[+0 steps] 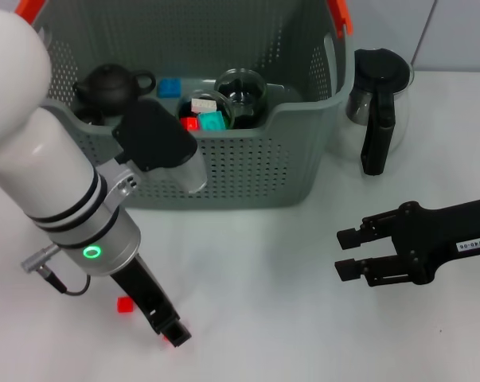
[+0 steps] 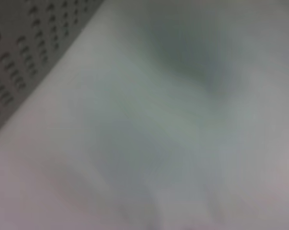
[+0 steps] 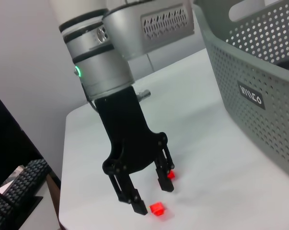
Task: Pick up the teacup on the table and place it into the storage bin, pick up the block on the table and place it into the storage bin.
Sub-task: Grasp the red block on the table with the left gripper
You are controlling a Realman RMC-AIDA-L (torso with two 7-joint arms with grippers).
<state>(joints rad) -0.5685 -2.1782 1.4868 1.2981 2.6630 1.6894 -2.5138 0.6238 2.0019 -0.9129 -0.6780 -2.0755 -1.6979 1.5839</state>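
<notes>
Right wrist: second red block (image 3: 157,209)

storage bin (image 1: 247,171) ahead, coffee pot (image 1: 376,95) beside

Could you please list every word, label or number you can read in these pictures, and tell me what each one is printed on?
Small black label with white lettering on the large grey perforated plastic storage bin: lettering visible, but not clearly readable.
White sticker on the black right arm behind the right claw: too small to read.
Nothing else carries text.
</notes>
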